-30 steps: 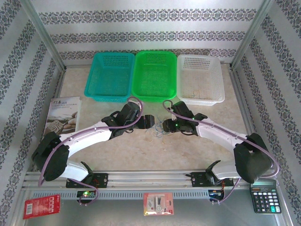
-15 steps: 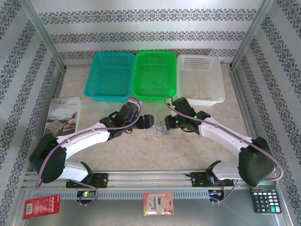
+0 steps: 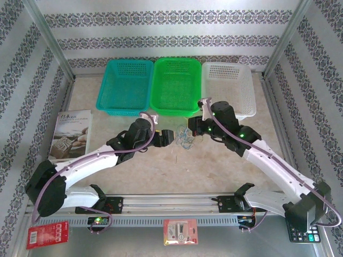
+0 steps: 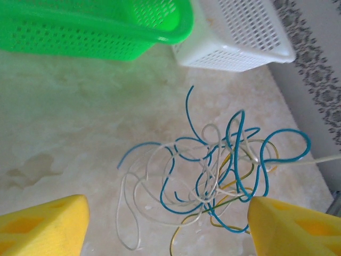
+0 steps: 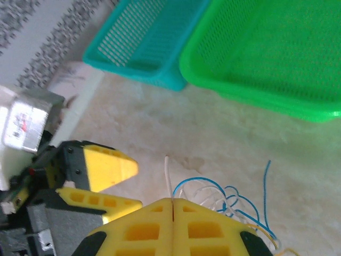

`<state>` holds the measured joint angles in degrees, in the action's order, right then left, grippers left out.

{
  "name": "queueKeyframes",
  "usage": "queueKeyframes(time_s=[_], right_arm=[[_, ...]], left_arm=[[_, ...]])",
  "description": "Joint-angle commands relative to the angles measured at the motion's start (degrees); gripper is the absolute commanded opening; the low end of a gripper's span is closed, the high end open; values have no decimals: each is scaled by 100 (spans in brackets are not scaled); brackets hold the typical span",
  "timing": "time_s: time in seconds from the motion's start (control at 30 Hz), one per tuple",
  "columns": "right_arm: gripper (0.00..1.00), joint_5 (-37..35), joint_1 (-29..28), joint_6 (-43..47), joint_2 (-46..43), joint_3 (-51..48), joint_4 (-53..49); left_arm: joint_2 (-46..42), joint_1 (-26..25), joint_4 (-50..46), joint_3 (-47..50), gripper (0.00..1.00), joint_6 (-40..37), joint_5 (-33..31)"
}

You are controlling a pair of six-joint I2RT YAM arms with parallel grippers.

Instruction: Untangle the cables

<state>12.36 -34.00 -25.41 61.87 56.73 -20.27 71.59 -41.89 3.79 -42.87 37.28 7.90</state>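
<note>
The cables (image 4: 213, 170) lie as a loose tangle of blue, whitish and yellowish strands on the table, seen from above (image 3: 185, 138) between the two grippers. My left gripper (image 4: 168, 229) is open, its yellow fingers (image 4: 45, 224) wide apart just short of the tangle, holding nothing; from above it (image 3: 169, 138) sits left of the pile. My right gripper (image 5: 173, 201) is shut on a white cable whose end (image 5: 168, 176) sticks out past the fingertips. It (image 3: 197, 127) hovers right of the tangle, near the baskets. One white strand (image 4: 319, 159) runs taut to the right.
Teal (image 3: 126, 85), green (image 3: 176, 84) and white (image 3: 228, 88) baskets line the back. A book (image 3: 72, 134) lies at the left. A calculator (image 3: 300, 230), a red packet (image 3: 47, 234) and a card (image 3: 180, 231) sit at the front rail.
The right gripper closed on a white cable and rose well above the table, drawing the tangle with it. The left gripper opened wider and followed slightly.
</note>
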Motion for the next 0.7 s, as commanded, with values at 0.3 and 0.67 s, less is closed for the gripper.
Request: queueKeyframes(time_s=[0.3, 0.67], right_arm=[[0, 227, -14, -199, 309, 22, 592], [0, 526, -95, -386, 489, -448, 1147]], left_arm=[[-414, 54, 945, 82, 82, -812, 635], [241, 53, 1062, 144, 79, -722, 84]])
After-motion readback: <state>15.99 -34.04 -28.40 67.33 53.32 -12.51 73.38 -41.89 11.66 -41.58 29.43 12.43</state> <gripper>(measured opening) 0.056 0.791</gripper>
